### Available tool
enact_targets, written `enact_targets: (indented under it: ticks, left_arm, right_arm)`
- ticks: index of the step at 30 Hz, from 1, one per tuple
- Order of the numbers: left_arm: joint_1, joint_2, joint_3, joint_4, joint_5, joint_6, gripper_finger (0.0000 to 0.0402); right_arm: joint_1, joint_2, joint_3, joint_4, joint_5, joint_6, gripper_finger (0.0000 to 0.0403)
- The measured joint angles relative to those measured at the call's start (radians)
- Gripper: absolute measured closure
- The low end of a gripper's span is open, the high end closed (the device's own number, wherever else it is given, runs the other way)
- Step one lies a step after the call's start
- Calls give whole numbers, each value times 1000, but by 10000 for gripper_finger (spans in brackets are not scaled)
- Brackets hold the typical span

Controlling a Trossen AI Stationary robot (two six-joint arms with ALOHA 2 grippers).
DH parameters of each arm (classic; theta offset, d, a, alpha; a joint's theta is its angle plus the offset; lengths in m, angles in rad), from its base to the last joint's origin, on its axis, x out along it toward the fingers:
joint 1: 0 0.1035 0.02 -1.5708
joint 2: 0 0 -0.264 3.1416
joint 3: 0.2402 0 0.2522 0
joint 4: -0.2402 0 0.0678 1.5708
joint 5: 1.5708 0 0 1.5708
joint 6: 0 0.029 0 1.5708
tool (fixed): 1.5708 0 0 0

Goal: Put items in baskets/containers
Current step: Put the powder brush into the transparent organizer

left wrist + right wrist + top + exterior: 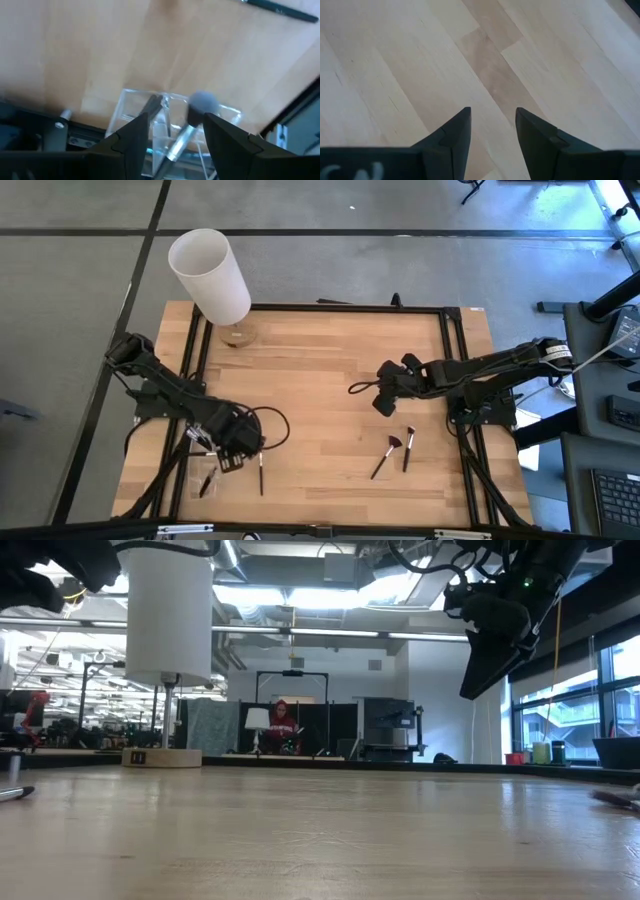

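The left hand [172,132] is hovering with fingers parted over the clear container [150,117] at the tabletop's [320,380] near-left, seemingly dropping a brush [192,120] inside (two brushes [393,450] are lying right), while the right hand [492,130] is waiting open, empty.

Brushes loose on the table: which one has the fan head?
The fan brush, left of the two brushes below the right gripper; its neighbour has a small tuft.

Tall white cylinder [210,277] on round wooden base [238,336] at far-left corner of wood table [320,380]; person in red [281,725] seated far off in room behind.
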Motion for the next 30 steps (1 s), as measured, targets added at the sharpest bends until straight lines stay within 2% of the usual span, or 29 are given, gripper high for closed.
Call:
enact_targets:
  ticks: [9, 16, 30]
  left_arm:
    - [-61, 0, 0, 5, 24, -54, 217]
    - [-127, 5, 0, 16, -61, -55, 217]
    - [-198, 13, 0, 58, -110, -100, 217]
  right_arm:
    - [0, 0, 0, 0, 0, 1, 248]
    - [0, 0, 0, 0, 0, 2, 248]
    - [0, 0, 0, 0, 0, 4, 248]
